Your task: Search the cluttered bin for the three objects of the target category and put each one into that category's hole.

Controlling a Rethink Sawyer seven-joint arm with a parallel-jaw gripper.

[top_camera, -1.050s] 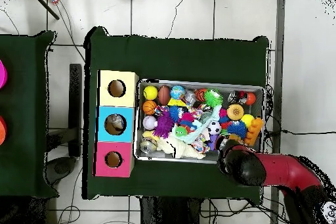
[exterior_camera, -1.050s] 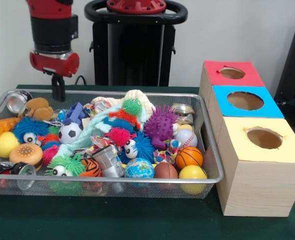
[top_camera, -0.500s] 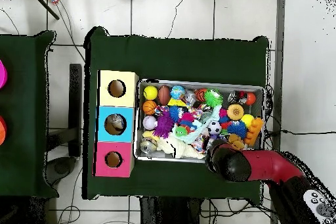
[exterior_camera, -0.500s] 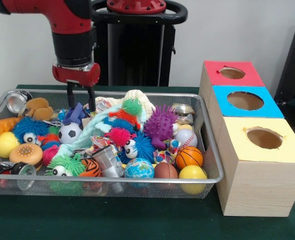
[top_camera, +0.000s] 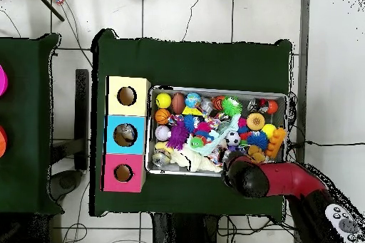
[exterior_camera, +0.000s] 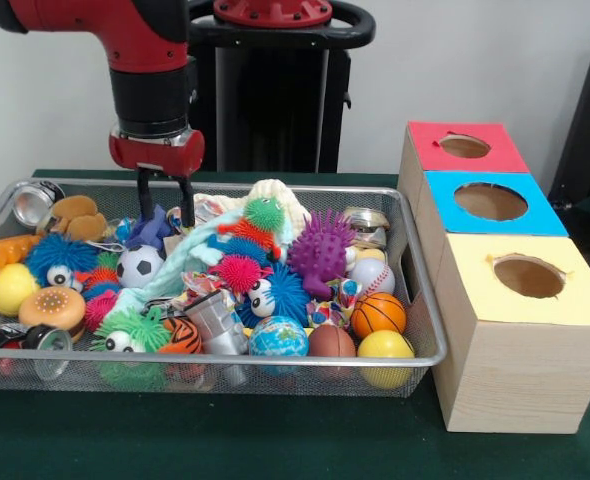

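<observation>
Toys of every sort crowd a silver wire-mesh bin (exterior_camera: 420, 300) on a green-covered table (exterior_camera: 275, 445), where a red and black robot arm (exterior_camera: 150, 70) lowers its gripper (exterior_camera: 165, 212) over the far left part of the pile. Its two dark fingers (exterior_camera: 187, 205) stand apart, released and clasping nothing, their tips just above a blue plastic toy (exterior_camera: 150, 228) beside a white knitted cloth (exterior_camera: 265, 195). Balls sit mainly at the bin's near right corner: an orange basketball (exterior_camera: 378, 314), a yellow smooth ball (exterior_camera: 385, 352), a brown football (exterior_camera: 331, 345), a blue globe ball (exterior_camera: 278, 337) and a white baseball (exterior_camera: 373, 274). A black-and-white soccer ball (exterior_camera: 140, 265) lies just below the gripper. Spiky rubber toys fill the middle, among them a purple spiky ball (exterior_camera: 322, 250), a green spiky ball (exterior_camera: 263, 213) and a pink spiky ball (exterior_camera: 239, 272). A small burger-shaped toy (exterior_camera: 52, 308) and a yellow round ball (exterior_camera: 10, 288) rest at the left end, near a silver tin can (exterior_camera: 35, 203) in the far left corner. To the right of the bin stands a wooden box (exterior_camera: 505, 370) with three round holes, its top panels coloured red (exterior_camera: 465, 146), blue (exterior_camera: 490, 202) and yellow (exterior_camera: 528, 277). From overhead, the arm (top_camera: 285, 181) reaches the bin's (top_camera: 286, 112) edge on the side away from the box (top_camera: 127, 133).
</observation>
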